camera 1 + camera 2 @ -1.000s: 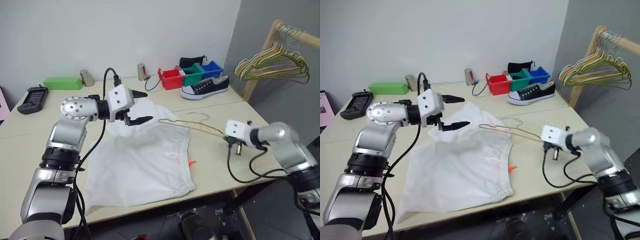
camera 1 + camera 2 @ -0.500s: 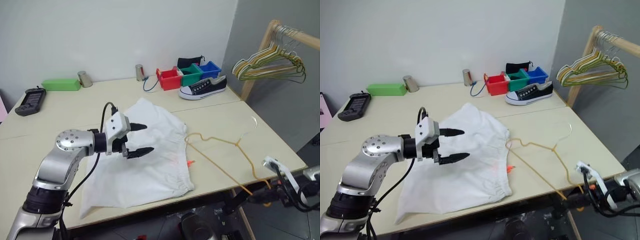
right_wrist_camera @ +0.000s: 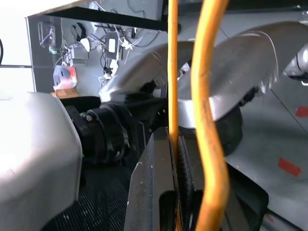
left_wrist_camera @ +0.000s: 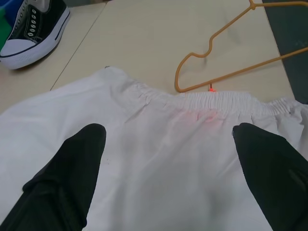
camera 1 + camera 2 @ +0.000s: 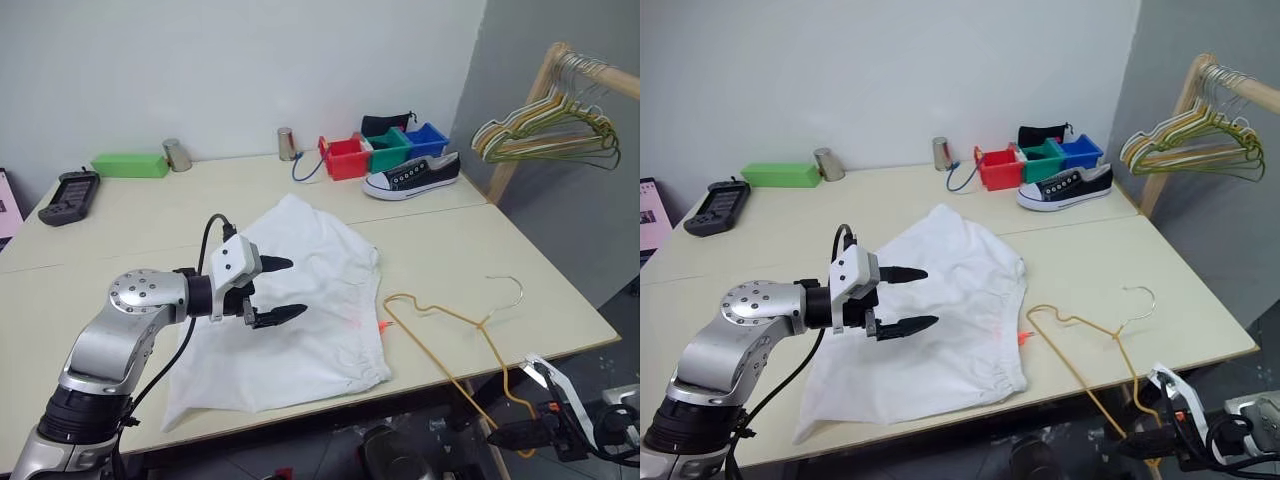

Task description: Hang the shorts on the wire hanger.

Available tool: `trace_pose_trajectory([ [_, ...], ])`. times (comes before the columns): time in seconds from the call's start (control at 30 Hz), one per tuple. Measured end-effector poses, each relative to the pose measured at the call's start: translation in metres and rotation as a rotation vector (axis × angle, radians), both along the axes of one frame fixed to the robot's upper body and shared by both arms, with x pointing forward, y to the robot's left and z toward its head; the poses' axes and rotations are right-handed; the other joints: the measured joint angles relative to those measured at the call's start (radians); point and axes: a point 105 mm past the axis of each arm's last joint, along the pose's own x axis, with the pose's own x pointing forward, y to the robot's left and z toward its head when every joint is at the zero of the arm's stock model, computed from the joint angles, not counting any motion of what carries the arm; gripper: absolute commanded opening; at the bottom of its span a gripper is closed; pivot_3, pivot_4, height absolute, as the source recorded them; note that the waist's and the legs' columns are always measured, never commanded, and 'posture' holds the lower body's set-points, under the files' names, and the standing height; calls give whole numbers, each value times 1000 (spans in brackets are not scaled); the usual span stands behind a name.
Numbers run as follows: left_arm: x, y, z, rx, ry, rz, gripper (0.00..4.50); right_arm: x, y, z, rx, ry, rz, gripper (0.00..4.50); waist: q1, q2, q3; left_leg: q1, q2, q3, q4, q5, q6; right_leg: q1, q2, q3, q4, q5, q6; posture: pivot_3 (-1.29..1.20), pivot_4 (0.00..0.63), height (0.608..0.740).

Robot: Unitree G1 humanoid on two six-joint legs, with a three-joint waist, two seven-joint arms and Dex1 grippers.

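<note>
The white shorts (image 5: 310,300) lie spread flat on the table, their gathered waistband (image 4: 211,101) and orange-red drawstring tip facing the wire hanger (image 5: 450,315). My left gripper (image 5: 293,288) hovers well above the shorts' middle, open, with nothing between its black fingers (image 4: 72,173). The thin yellow-tan hanger lies on the table to the right of the shorts, apart from them, its grey hook (image 5: 513,290) pointing away. Its near corner overhangs the table's front edge, where my right gripper (image 5: 505,437) is shut on the wire (image 3: 208,120).
A wooden rack (image 5: 545,75) with a bunch of green, yellow and white hangers (image 5: 545,135) stands at the far right. At the table's back are a black sneaker (image 5: 410,175), red, green and blue bins (image 5: 385,150), two metal cups, a green box (image 5: 128,165) and a black device (image 5: 68,195).
My right gripper pulled back and down past the table's front edge, dragging the hanger off the shorts. My left gripper drew back and sank over the shorts, staying open.
</note>
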Motion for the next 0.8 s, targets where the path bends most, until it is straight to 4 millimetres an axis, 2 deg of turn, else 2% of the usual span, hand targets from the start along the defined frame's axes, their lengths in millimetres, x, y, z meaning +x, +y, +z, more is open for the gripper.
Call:
trace_pose_trajectory([
  [0.17, 2, -1, 5, 3, -18, -10, 4459, 2, 14, 9, 59, -14, 23, 0, 3, 0, 0, 0, 0, 0, 0, 0, 0, 0, 0, 0, -2, 0, 0, -329, 58, 740],
  [0.47, 3, 0, 6, 7, -18, -7, 4459, 2, 24, 25, 133, -40, 66, 0, 6, -1, 1, -2, 0, 0, 0, -2, 2, 0, 0, 0, -3, 0, 0, -320, 64, 740],
  [0.67, 4, 1, 5, 10, -19, -2, 4459, 6, 27, 28, 133, -65, 90, 0, 20, -4, 4, -2, 0, 0, 0, -3, 2, -2, 0, 0, -4, 0, -1, -307, 68, 740],
  [0.8, 4, 3, 5, 23, -21, 4, 4459, -1, 29, 19, 118, -29, 108, 0, 36, -7, 7, -2, 0, 0, 0, -3, 2, -5, -1, 0, -5, 0, -1, -295, 69, 740],
])
